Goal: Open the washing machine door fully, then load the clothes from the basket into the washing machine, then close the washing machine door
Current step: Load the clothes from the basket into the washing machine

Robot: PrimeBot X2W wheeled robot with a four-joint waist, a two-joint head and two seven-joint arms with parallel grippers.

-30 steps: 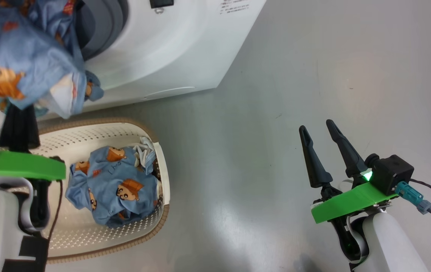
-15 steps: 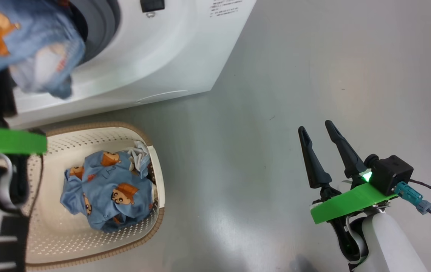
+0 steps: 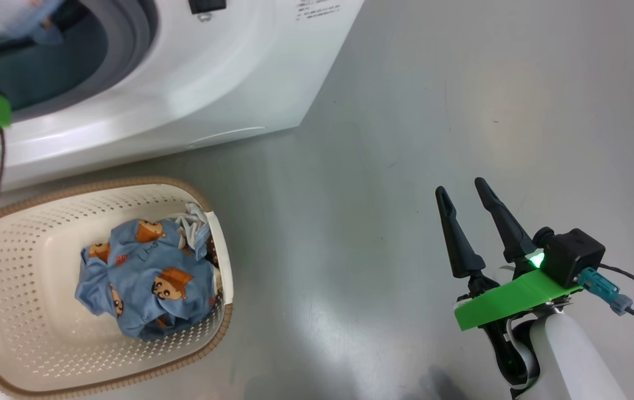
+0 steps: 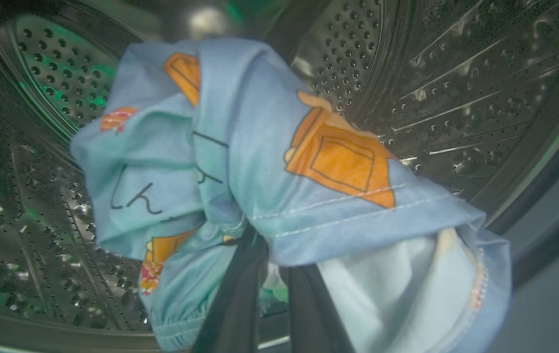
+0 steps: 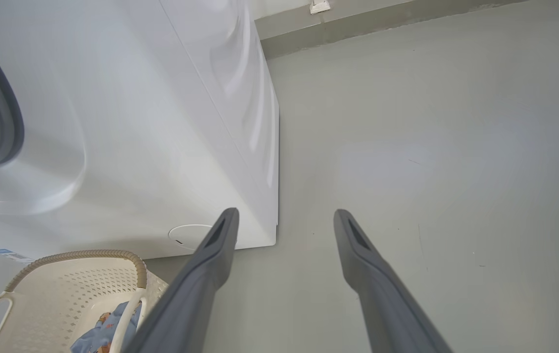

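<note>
While the left jaws are clamped on a light-blue printed garment [image 4: 259,162], it hangs bunched inside the perforated steel drum [image 4: 455,98] of the washing machine [image 3: 211,72]. Remaining clothes [image 3: 144,278] sit bundled at the right end of the basket [image 3: 16,250], which is on the floor [image 3: 394,139] just in front of the machine. Right jaws are apart, holding nothing, over bare floor well right of the basket.

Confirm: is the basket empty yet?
Not empty. A bundle of light-blue printed clothes lies in the basket, toward its right end; the rest of its perforated floor is bare.
</note>
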